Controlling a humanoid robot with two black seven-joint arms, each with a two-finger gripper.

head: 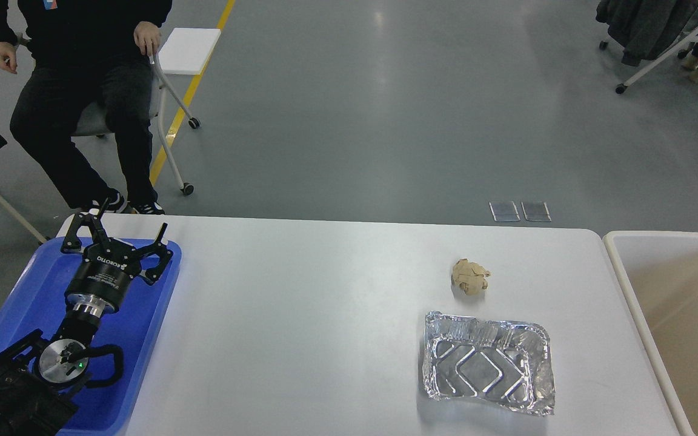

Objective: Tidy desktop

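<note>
I'm seeing the left gripper (120, 233) hovering over the far end of the blue tray (25, 303), fingers spread wide, gripping nothing. Desktop (300, 327) is filling the view ahead. Crumpled brown paper (470, 276) is sitting on it just behind the foil tray (487, 362). Beige tub (676, 290) is sitting at the right edge.

We list: white desktop (325, 315); blue tray (34, 303); silver foil pan (487, 363), diamond-embossed; tan crumpled paper (470, 277); beige tub (676, 290).
</note>
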